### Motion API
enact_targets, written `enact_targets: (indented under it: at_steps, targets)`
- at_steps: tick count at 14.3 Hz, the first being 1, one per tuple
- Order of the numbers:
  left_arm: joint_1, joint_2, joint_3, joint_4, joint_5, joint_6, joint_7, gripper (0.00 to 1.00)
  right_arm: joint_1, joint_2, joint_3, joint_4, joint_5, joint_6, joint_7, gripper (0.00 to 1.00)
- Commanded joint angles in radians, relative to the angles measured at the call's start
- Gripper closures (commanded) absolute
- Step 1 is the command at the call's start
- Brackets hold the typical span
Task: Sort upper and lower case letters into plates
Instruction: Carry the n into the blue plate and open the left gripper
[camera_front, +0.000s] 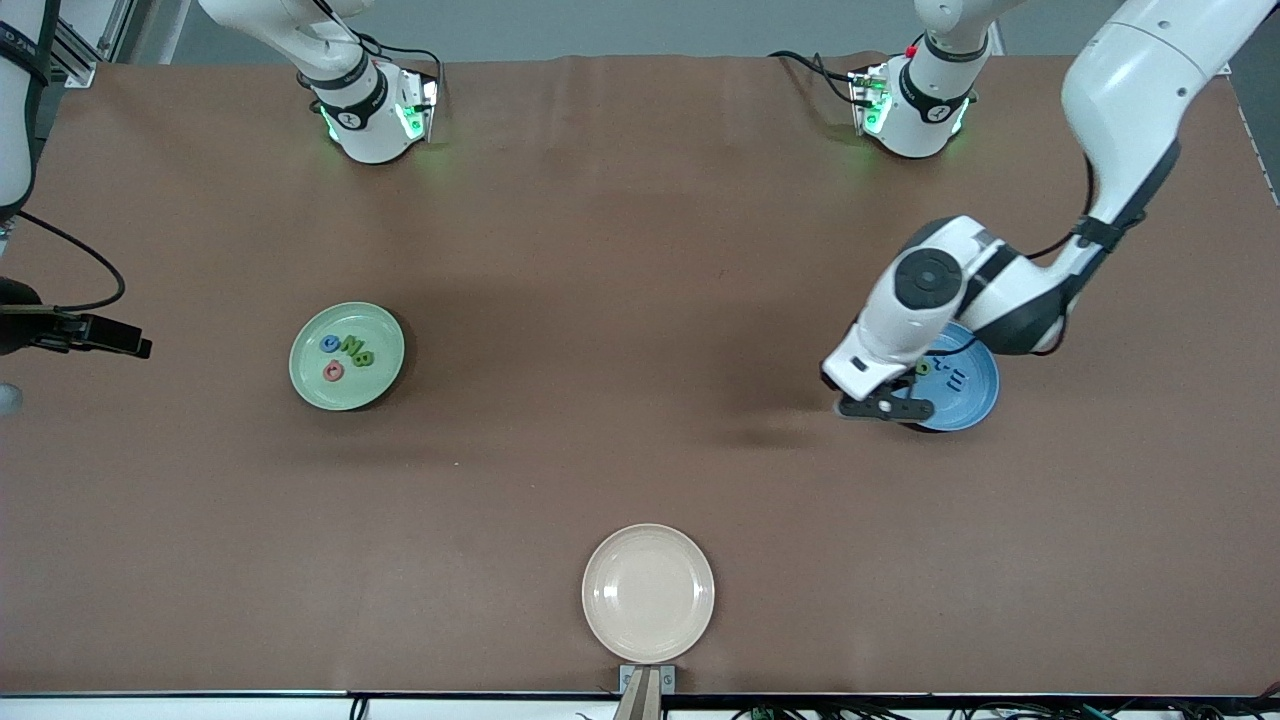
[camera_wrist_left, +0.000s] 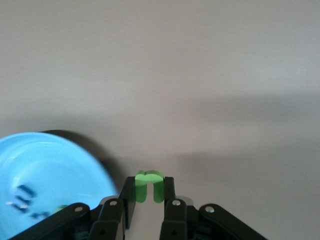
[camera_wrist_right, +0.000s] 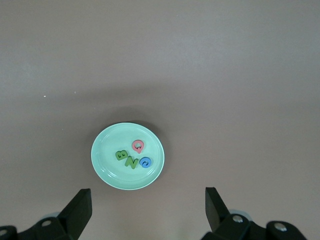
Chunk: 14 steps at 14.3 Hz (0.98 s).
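My left gripper (camera_front: 886, 405) is shut on a small green letter (camera_wrist_left: 149, 186). It hangs over the bare table just beside the rim of the blue plate (camera_front: 972, 395) (camera_wrist_left: 45, 172). In that plate lie dark blue letters (camera_front: 955, 379) and a green one (camera_front: 924, 368). The pale green plate (camera_front: 347, 380) (camera_wrist_right: 107, 167) holds a pinkish red letter (camera_wrist_right: 137, 145), two green letters (camera_wrist_right: 121, 155) (camera_wrist_right: 132, 162) and a blue letter (camera_wrist_right: 145, 162). My right gripper (camera_wrist_right: 147, 200) stands open and empty, high above the table beside the green plate, and waits.
A cream-white round plate (camera_front: 648, 592) sits at the table's edge nearest the front camera, with nothing in it. Both arm bases (camera_front: 370, 110) (camera_front: 915, 110) stand along the table edge farthest from that camera. Brown tabletop stretches between the plates.
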Motion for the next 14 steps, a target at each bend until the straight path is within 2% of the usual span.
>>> enact_targets:
  at_steps: [1,5,8,9,12,13,14]
  targets:
    - [0.11,0.013,-0.017,-0.018,-0.004,-0.012,0.079,0.95,-0.007,0.013,0.014,0.036,0.011,-0.036,0.014,0.0]
    - [0.202,0.056,-0.003,-0.04,0.048,-0.012,0.128,0.95,-0.009,0.007,0.017,0.037,0.009,-0.063,0.002,0.0]
    - [0.204,0.079,0.026,-0.048,0.067,-0.012,0.133,0.94,-0.001,-0.002,0.021,0.048,0.015,-0.098,0.015,0.0]
    - [0.202,0.079,0.034,-0.049,0.068,-0.012,0.141,0.94,-0.016,-0.015,0.042,0.045,0.015,-0.103,0.032,0.0]
    - [0.202,0.081,0.035,-0.048,0.07,-0.012,0.144,0.89,-0.108,-0.086,0.176,-0.005,0.001,-0.097,0.107,0.0]
    - [0.202,0.081,0.037,-0.048,0.07,-0.012,0.145,0.73,-0.115,-0.114,0.181,-0.037,0.0,-0.088,0.107,0.0]
    - [0.204,0.076,0.037,-0.046,0.07,-0.012,0.144,0.24,-0.124,-0.137,0.185,-0.067,0.0,-0.079,0.107,0.0]
